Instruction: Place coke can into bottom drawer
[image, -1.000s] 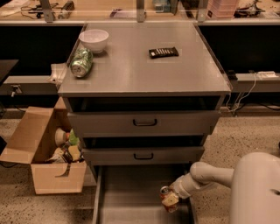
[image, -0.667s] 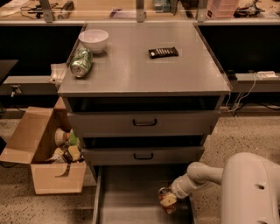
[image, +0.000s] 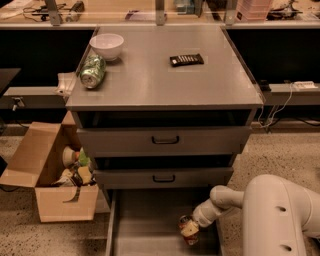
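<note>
The pincer (image: 189, 229) is low in the front right part of the open bottom drawer (image: 145, 220), its pale fingers opening to let go of the coke can (image: 191, 240). The can sits tilted between them, silver top toward the cabinet and red body toward the front. Whether it touches the flat grey drawer floor cannot be told. The white arm (image: 220, 202) reaches in from the right, over the drawer's right wall.

Above the drawer are two shallower grey drawers with black handles, the middle drawer (image: 164, 178) and the upper drawer (image: 165, 141), both standing slightly out from the cabinet. On the grey desk (image: 165, 85) a green-and-silver soda can (image: 93, 71) lies on its side near the left edge, just beside a white bowl (image: 106, 46). A flat black object (image: 186, 60) lies well apart from them toward the right. On the floor to the left of the cabinet stands an open cardboard box (image: 50, 200) holding mixed items.
</note>
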